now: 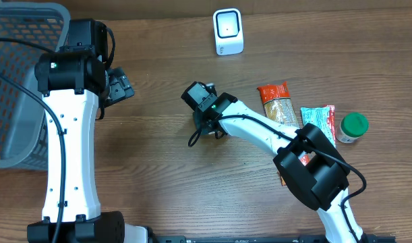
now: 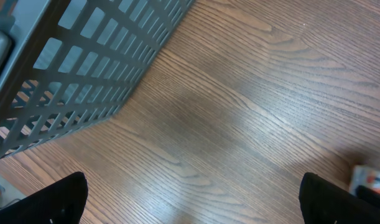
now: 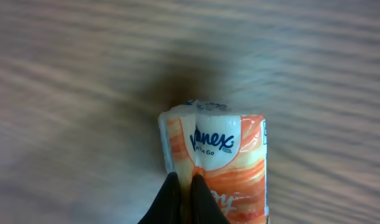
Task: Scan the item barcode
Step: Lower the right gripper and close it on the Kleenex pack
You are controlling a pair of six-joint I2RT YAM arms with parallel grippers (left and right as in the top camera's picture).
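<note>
- Overhead, the wooden table (image 1: 158, 182) is carrying everything; the grey basket (image 1: 17, 40) is sitting at its far-left corner
- The left gripper (image 2: 193, 208) is hovering beside the basket's wall; its fingers are standing wide apart and gripping nothing
- The right gripper (image 3: 184, 182) is reaching over mid-table; its fingers are pinching tight on the orange-and-white tissue pack (image 3: 217, 162); whether the pack is touching the wood I cannot tell
- The white scanner (image 1: 228, 32) is standing near the far edge, apart from the right gripper
</note>
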